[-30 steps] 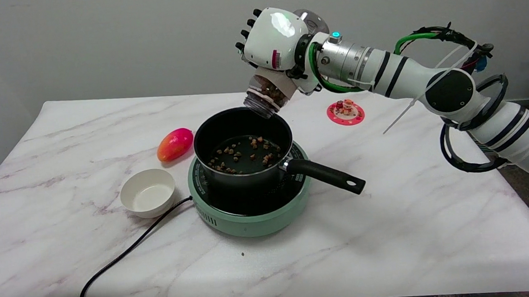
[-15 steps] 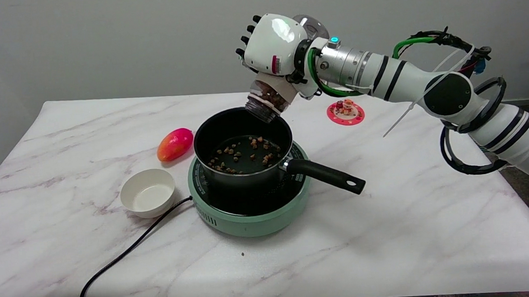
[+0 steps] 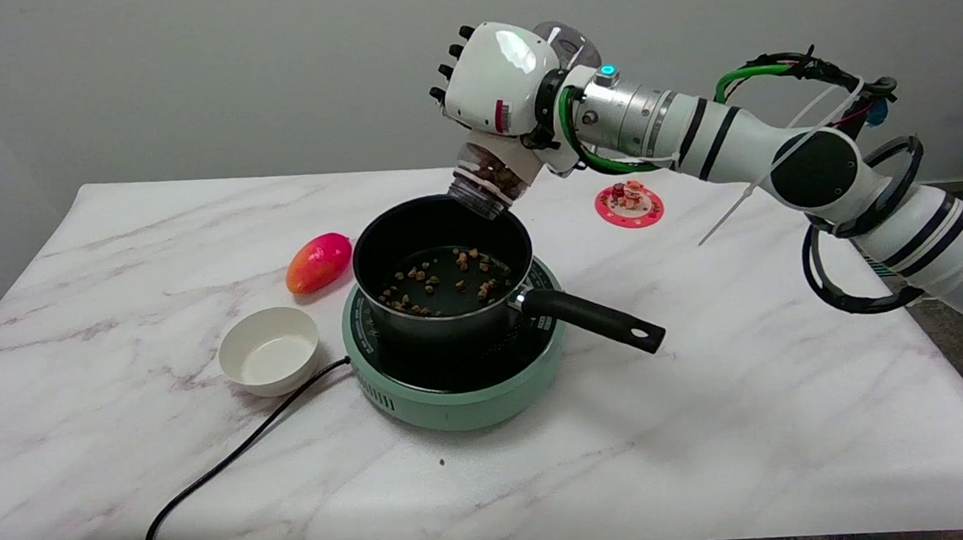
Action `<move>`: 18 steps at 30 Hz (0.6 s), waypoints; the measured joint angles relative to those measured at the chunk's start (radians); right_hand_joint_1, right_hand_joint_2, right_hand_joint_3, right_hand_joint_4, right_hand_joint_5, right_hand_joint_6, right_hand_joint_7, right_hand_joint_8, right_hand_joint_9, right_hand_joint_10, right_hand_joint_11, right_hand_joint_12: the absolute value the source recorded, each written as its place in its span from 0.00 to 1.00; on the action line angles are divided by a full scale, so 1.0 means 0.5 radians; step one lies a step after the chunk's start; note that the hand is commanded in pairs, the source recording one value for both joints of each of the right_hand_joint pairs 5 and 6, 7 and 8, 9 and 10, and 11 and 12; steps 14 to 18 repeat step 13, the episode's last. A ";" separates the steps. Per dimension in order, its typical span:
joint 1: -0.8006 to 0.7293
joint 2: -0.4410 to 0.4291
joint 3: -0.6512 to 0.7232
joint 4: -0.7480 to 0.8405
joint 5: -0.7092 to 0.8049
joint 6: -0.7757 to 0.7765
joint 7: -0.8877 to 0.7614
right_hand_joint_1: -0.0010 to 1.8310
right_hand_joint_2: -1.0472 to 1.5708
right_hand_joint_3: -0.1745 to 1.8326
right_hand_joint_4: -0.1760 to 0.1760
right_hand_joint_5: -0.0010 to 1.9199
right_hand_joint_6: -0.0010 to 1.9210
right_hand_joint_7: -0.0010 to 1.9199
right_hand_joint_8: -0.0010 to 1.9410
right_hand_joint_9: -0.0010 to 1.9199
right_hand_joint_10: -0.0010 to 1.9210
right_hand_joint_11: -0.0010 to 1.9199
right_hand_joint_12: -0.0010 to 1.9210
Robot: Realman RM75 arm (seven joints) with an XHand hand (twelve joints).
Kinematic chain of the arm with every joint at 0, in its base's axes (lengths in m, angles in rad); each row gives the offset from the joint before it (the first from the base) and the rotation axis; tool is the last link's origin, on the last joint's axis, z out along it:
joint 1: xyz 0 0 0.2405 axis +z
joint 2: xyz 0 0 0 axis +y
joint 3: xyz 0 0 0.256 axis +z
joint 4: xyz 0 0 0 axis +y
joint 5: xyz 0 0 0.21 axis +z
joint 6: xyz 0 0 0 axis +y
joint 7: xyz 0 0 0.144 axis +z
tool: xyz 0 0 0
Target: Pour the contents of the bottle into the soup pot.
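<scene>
Tipping mouth-down over the pot's (image 3: 442, 264) far rim, the bottle (image 3: 488, 181) is gripped in the right hand (image 3: 495, 78). Since a second ago it has stayed at about the same height; brown bits are left inside, none seen falling. More tilt is likely needed.

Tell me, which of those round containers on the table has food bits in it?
The black soup pot on the green hotplate: brown bits lie scattered on its bottom. The white bowl to its left looks empty, and the bottle with food is held in the right hand, not on the table.
</scene>
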 measured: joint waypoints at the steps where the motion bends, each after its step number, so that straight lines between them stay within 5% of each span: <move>1: 0.005 0.002 -0.003 0.000 -0.002 0.003 0.000 0.82 0.62 0.60 0.50 0.87 0.87 0.81 0.80 0.69 0.69 0.59 0.59; 18: 0.091 0.033 -0.049 0.006 -0.012 0.027 0.005 0.81 0.63 0.59 0.50 0.87 0.86 0.81 0.80 0.69 0.69 0.59 0.59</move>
